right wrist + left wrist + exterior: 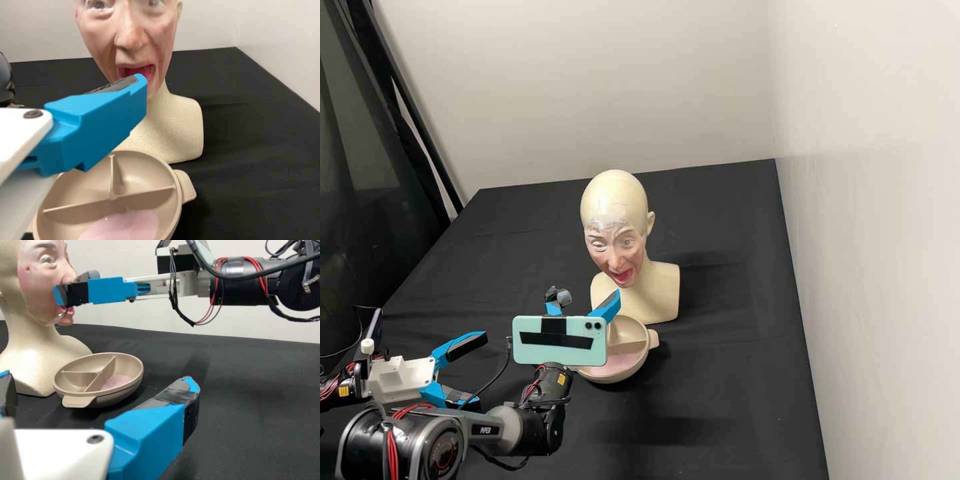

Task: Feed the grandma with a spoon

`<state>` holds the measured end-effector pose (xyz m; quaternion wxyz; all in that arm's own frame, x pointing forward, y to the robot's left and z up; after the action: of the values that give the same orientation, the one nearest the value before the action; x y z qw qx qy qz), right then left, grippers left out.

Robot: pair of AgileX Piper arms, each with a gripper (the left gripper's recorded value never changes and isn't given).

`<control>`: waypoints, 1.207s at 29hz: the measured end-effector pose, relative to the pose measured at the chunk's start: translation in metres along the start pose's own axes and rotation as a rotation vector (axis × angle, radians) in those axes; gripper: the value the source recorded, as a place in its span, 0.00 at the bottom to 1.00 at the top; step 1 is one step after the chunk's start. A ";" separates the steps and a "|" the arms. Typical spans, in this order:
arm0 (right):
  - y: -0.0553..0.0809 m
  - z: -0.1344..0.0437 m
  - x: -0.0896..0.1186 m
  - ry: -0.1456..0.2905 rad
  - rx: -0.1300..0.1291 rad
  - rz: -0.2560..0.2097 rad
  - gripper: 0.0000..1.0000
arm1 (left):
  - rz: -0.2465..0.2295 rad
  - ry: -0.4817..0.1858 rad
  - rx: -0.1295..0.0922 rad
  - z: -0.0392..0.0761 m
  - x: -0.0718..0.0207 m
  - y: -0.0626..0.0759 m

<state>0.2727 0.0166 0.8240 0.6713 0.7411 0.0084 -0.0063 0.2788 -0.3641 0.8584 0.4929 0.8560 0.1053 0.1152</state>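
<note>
The grandma mannequin head (623,243) stands mid-bench with its mouth open. In front of it sits a beige divided bowl (633,333) with pink stuff (125,227) in one compartment. My right gripper (585,297) is raised at the mannequin's mouth, its fingers apart and nothing visible between them. In the left wrist view its fingertip (67,294) is level with the mouth, with a clear curved piece (61,316) just under it; I cannot tell what that piece is. My left gripper (470,370) is open low at the near left, well away from the bowl (97,377).
A mint phone (560,340) is taped across the right arm's wrist and hides part of the bowl. A white wall runs along the bench's right edge and a dark panel stands at the left. Cables lie at the near left corner.
</note>
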 end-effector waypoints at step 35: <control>0.001 0.009 -0.014 -0.027 0.009 -0.007 0.00 | 0.008 -0.002 -0.002 0.001 -0.0018 0.002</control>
<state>0.2589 0.0070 0.8247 0.6679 0.7440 0.0019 -0.0189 0.2774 -0.3662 0.8599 0.4934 0.8560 0.1014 0.1164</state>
